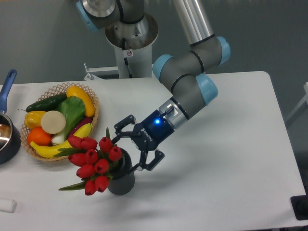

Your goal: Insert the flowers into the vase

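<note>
While the flowers (92, 161) sit stems-down in the vase (121, 180), leaning left over its rim, the gripper (138, 144) hangs just right of them, jaws spread, gripping nothing. White table (226, 159), wicker basket (57, 89) at left, grey wall behind.

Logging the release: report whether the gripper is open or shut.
Open. The gripper has its fingers spread wide beside the flowers, touching neither them nor the vase.

- Red tulip buds with green leaves (94, 161)
- Dark grey-black ribbed cylindrical vase (122, 182)
- Black two-finger gripper (136, 144), blue light on its wrist
- Tan wicker basket (94, 107) of yellow, green, orange produce
- White table (226, 163)
</note>
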Controlling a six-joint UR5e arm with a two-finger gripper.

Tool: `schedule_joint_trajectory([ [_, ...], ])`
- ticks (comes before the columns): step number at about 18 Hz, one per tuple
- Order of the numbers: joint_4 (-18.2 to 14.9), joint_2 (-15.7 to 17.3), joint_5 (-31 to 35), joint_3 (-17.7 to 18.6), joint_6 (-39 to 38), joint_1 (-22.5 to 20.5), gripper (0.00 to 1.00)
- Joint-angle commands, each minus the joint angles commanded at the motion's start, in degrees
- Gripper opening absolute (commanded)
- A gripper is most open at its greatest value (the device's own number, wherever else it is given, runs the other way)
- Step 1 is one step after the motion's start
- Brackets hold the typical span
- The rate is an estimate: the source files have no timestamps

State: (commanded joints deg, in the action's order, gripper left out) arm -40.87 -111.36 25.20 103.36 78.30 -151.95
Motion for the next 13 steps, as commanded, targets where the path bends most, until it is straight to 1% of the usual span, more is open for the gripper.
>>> schedule_joint_trajectory([
  [3,0.0,1.3,8.1,-0.3,4.0,-2.9,1.0],
  [4,-0.1,2.2,13.5,-1.1,4.9,-4.7,1.0],
  [5,-0.1,2.4,16.2,-2.3,4.7,-6.0,1.0],
  [6,-0.3,2.5,18.0,-3.2,4.4,-7.0,1.0],
  [8,-0.1,2.8,21.0,-3.4,4.9,-9.9,1.0],
  [9,-0.2,4.2,23.7,-3.5,5.0,-11.2,1.0],
  [11,-0.4,7.6,31.8,-3.4,5.1,-14.1,1.0],
  [13,-0.7,9.2,38.8,-3.1,5.3,-15.6,1.0],
])
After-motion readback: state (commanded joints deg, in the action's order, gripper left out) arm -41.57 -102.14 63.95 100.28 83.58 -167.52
